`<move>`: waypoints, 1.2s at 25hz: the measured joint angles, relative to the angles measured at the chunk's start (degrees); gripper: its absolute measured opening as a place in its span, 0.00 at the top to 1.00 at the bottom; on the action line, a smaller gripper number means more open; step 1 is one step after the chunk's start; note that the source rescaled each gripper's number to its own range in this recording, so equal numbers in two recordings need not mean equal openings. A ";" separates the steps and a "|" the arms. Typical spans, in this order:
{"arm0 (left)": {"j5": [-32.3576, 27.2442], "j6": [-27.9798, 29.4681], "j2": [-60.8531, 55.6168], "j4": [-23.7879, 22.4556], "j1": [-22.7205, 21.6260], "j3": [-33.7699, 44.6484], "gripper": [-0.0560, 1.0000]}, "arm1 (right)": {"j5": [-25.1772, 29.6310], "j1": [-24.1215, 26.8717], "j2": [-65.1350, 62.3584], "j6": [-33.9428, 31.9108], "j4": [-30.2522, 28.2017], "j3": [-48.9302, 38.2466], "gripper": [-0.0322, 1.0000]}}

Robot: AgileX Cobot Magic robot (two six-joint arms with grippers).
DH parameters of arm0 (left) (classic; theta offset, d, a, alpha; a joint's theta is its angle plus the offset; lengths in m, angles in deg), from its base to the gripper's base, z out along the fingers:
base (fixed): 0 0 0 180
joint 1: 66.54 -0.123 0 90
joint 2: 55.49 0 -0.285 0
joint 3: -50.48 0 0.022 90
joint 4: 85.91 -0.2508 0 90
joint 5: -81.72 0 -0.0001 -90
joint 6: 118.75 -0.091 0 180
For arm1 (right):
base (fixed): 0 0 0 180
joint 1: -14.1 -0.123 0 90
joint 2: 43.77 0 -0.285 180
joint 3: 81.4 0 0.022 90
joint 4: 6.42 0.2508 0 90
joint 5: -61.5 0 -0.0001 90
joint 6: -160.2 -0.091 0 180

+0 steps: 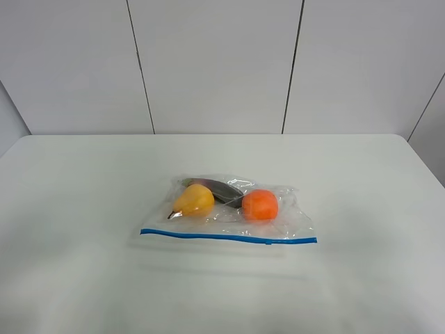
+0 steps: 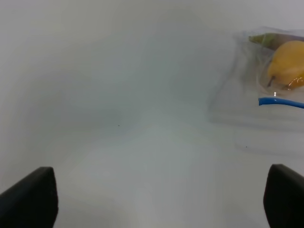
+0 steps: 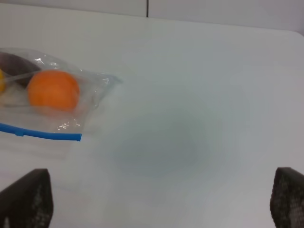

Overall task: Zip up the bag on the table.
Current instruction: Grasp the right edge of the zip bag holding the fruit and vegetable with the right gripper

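While left jaws and right jaws hang wide apart, 1 bag (image 1: pixel 233 217) lies on the counter (image 1: pixel 76 209), clear of both.

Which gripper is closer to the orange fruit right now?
Right. The right gripper sits off the orange fruit end of the bag; the left gripper off the pear end, farther away.

high: frontal, whole table (image 1: pixel 83 209) | wrists: low, flanking | all share bag (image 1: pixel 229 214)

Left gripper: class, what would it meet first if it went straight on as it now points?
The left gripper would probably meet bare table; the bag lies off to the side.
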 joint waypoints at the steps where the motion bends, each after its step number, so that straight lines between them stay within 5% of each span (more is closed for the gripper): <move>1: 0.00 0.00 0.00 0.00 0.00 0.00 0.00 | 0.00 0.00 0.00 0.00 0.00 0.00 0.00; 10: 0.00 0.00 0.00 0.00 0.00 0.00 0.00 | 0.03 0.00 2.49 0.00 0.06 1.70 0.00; 15: 0.00 0.00 0.00 0.00 0.00 0.00 0.00 | 0.68 0.00 19.98 0.00 2.11 11.71 0.00; 21: 0.00 0.00 0.00 0.00 0.00 0.00 0.00 | 2.27 -0.17 42.47 0.00 11.31 22.74 0.00; 30: 0.00 0.00 0.00 0.00 0.00 0.00 0.00 | 3.23 -0.17 70.27 1.64 18.82 24.87 0.05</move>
